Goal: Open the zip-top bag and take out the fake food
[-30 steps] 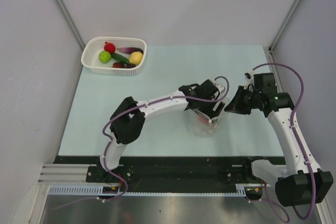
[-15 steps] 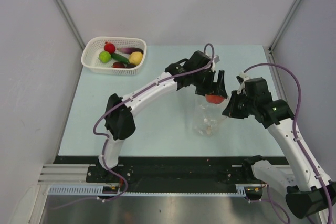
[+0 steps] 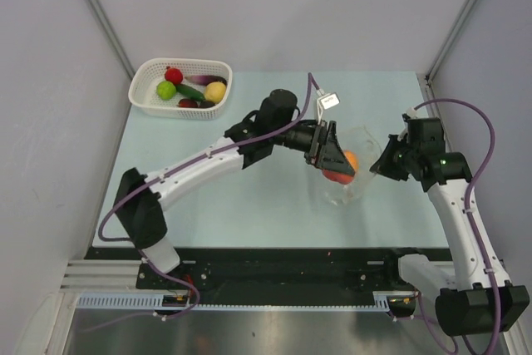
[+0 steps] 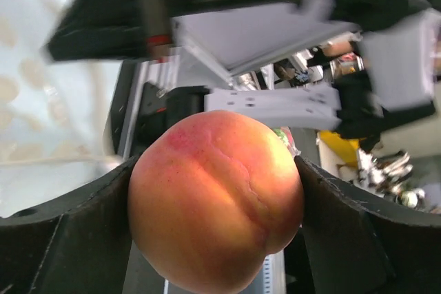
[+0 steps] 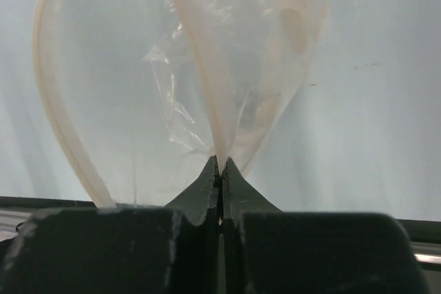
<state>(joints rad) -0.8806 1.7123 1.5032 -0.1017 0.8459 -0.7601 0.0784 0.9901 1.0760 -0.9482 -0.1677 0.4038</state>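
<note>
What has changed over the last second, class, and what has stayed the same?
The left gripper, deep in the zip-top bag a second ago, has gripped the orange-red fruit and lifted it; its elbow swung left. The right gripper still pinches the bag's edge; the basket is unchanged.

Your left arm [image 3: 199,160] and right arm [image 3: 461,222] are white-shelled links with bulky black joint housings, each trailing a looping purple cable [image 3: 453,102]. The right gripper [image 5: 220,164] has matte black, wedge-tipped fingers [image 5: 207,194], and a green light [image 3: 443,156] glows on its wrist.
</note>
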